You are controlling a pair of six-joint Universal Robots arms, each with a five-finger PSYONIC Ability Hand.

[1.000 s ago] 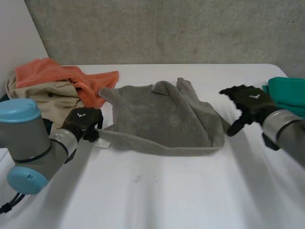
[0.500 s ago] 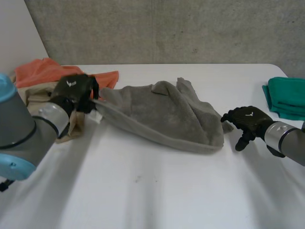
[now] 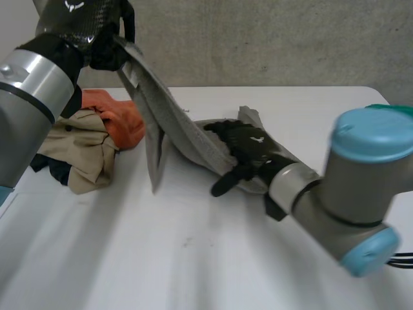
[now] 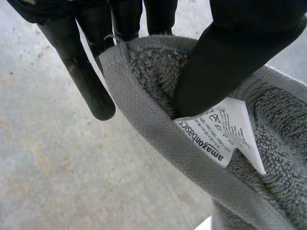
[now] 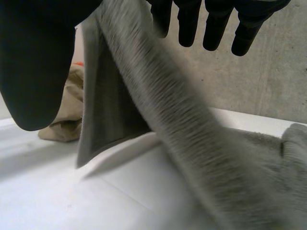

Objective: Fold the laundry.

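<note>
Spreading step in hand. Left hand [image 3: 80, 29] is pinching the grey towel's [image 3: 164, 123] labelled corner high above the clothes pile [image 3: 90, 145]; the rest is sloping down to the table. Right hand [image 3: 248, 152], fingers slack, is straddling the taut edge, gripping nothing. Next, judged: closing on that edge.

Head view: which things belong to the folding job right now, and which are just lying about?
In use: grey towel, left hand pinching its raised corner, right hand against its middle.
Lying about: orange cloth, beige garment.
</note>
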